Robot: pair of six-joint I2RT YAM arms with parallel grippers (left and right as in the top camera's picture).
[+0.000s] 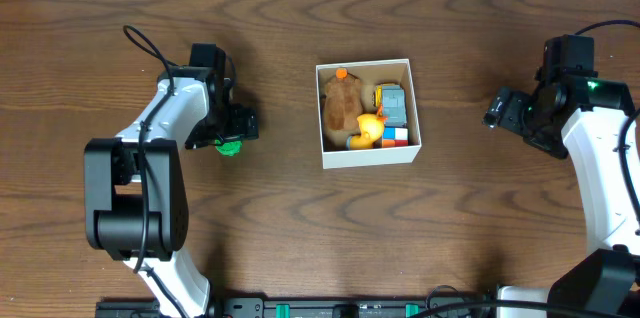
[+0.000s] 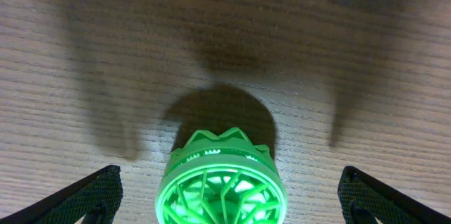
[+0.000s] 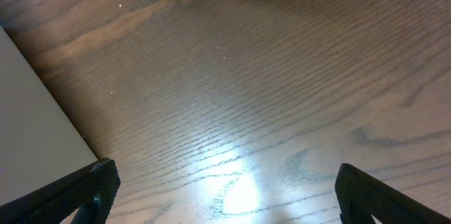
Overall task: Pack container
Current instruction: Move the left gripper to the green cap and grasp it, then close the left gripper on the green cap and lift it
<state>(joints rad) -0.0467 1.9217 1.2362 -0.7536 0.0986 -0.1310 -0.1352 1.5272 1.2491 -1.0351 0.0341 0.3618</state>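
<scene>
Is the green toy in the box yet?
Out. The green toy sits on the table left of the box, inside the open left hand.

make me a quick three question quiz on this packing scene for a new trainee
1. Fill in: the fingers of the right hand are ___ (open or shut).
2. True or false: the green toy already lies inside the box.
3. Which hand has the green toy between its fingers?
A. the left hand
B. the right hand
C. neither

Key: 1 open; 2 false, it stands on the wood, left of the box; 3 A.
</scene>
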